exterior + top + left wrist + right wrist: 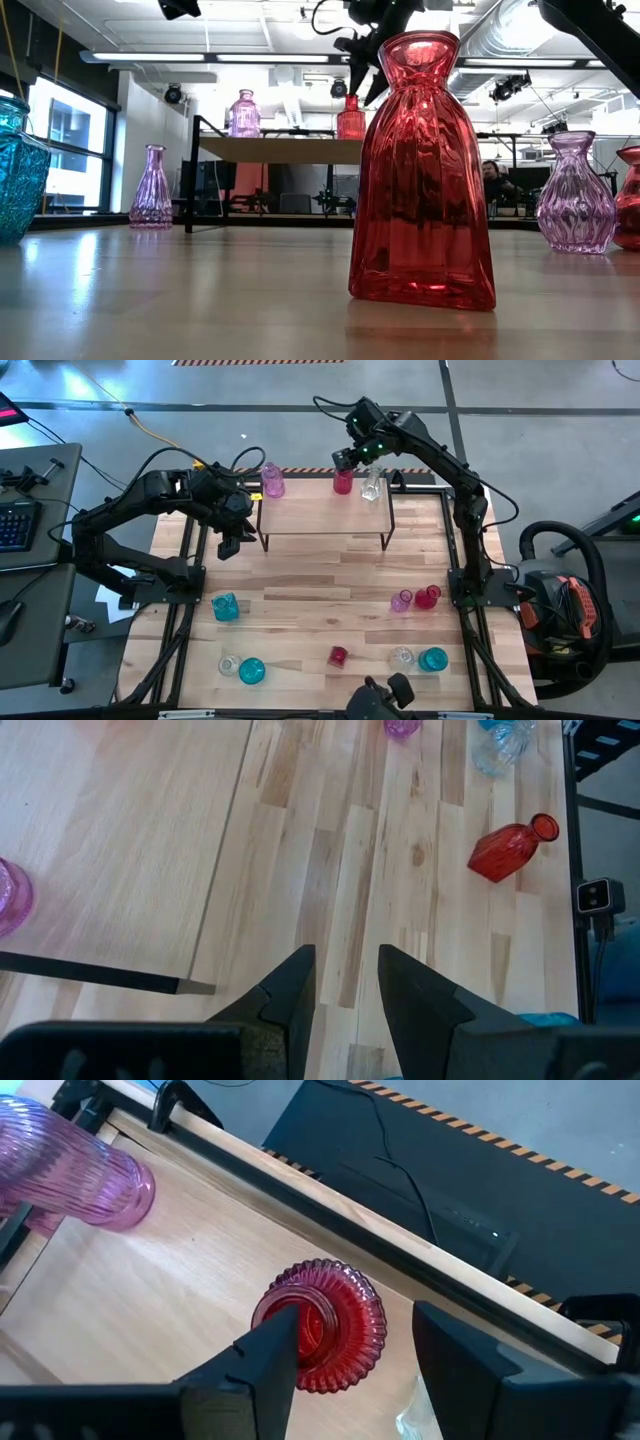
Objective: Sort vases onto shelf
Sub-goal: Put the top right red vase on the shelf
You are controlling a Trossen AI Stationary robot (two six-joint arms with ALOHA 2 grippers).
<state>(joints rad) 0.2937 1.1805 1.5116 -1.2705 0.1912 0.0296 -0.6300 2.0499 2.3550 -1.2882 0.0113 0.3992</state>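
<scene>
We are at the placing step. The right gripper [345,460] hangs over the shelf's [320,515] far edge, right above a red vase [343,482] that stands there. In the right wrist view one finger [275,1345] overlaps the rim, the other stands clear beside it, so the jaws look parted and not clamped; we judge this vase just set down or about to be let go. A pink vase [272,481] stands at the shelf's far left corner, a clear vase [373,485] near the far right.

The left gripper [228,545] hovers off the shelf's left end, jaws apart, holding nothing.

Next we would lift the right gripper straight up without tipping the vase, then go for a vase still on the table [310,630].

No readable writing or brands show.
</scene>
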